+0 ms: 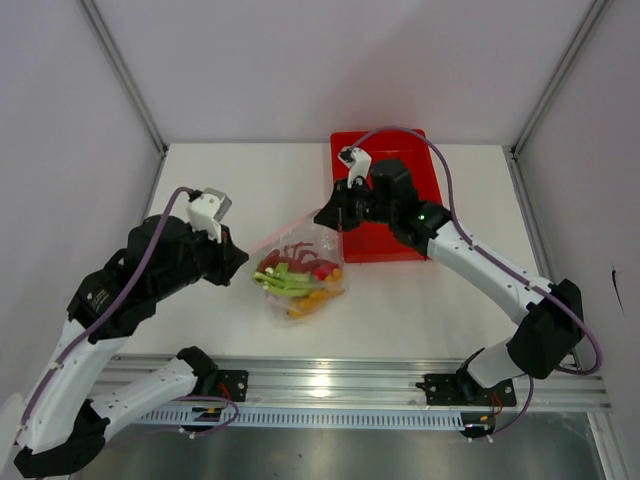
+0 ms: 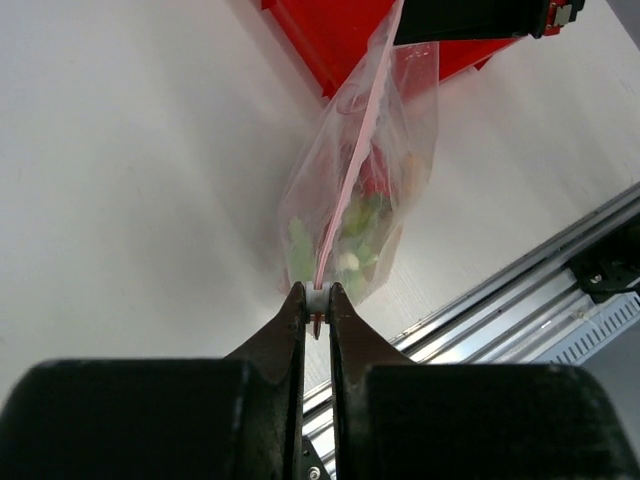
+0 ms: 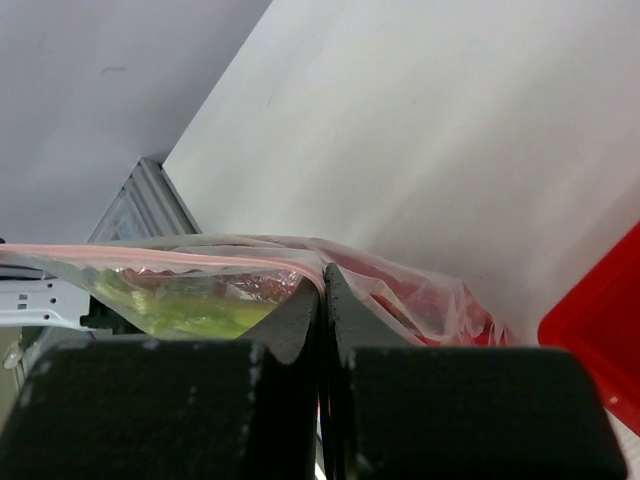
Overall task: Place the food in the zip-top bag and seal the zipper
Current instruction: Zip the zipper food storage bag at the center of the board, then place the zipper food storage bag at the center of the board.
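The zip-top bag (image 1: 300,275) hangs stretched between my two grippers above the table. Inside it lie the food pieces: the red lobster (image 1: 300,258), the green stalk (image 1: 283,283) and yellow-orange pieces (image 1: 312,300). My left gripper (image 1: 240,258) is shut on the white slider end of the pink zipper (image 2: 345,190), as the left wrist view (image 2: 317,298) shows. My right gripper (image 1: 325,215) is shut on the other end of the zipper strip (image 3: 160,255), shown in the right wrist view (image 3: 322,275). The strip runs taut between them.
The red rectangular tray (image 1: 365,243) lies at the back right, under the right arm. A metal rail (image 1: 330,385) runs along the table's near edge. White walls enclose the table's back and sides.
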`<control>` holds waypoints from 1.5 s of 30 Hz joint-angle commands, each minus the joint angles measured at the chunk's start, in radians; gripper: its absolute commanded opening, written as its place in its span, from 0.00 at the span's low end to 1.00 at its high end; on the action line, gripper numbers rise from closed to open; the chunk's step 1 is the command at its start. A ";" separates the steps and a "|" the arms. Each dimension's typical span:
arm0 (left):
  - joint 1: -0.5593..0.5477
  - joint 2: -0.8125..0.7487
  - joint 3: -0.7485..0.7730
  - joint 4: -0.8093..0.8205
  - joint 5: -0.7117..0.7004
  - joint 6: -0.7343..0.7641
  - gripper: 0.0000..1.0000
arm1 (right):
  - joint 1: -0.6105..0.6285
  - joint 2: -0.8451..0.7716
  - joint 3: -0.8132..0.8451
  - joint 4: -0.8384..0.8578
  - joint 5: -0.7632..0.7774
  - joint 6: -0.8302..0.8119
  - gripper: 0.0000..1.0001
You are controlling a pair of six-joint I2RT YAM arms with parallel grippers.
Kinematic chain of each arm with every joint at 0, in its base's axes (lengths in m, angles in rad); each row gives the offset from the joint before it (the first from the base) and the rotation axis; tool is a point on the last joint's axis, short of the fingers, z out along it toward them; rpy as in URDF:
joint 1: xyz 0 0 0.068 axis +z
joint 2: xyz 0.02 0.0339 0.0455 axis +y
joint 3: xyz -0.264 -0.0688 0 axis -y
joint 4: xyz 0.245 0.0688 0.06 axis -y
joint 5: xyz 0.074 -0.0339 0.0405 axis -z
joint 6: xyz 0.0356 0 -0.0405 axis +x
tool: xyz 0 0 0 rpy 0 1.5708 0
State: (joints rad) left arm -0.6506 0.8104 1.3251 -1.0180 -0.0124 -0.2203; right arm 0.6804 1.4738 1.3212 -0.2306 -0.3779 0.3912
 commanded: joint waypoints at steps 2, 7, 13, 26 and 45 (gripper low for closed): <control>-0.003 -0.054 -0.009 -0.010 -0.133 -0.047 0.19 | 0.037 0.051 0.072 0.008 0.057 -0.015 0.00; -0.004 -0.093 -0.040 0.088 -0.279 -0.034 0.78 | 0.071 0.135 0.114 0.053 0.037 0.026 0.00; -0.006 -0.128 0.000 0.232 -0.581 0.045 0.99 | 0.070 0.258 0.210 0.109 0.037 0.093 0.00; -0.006 -0.192 -0.176 0.332 -0.239 -0.022 1.00 | 0.027 0.779 0.703 0.096 0.030 0.216 0.00; -0.006 -0.237 -0.276 0.374 -0.117 -0.129 0.99 | -0.010 0.766 0.854 -0.094 0.195 0.144 0.99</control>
State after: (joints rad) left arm -0.6521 0.5770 1.0554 -0.6834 -0.1696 -0.3077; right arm 0.6682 2.4012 2.1895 -0.2493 -0.2726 0.5972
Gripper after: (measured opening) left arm 0.994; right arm 0.988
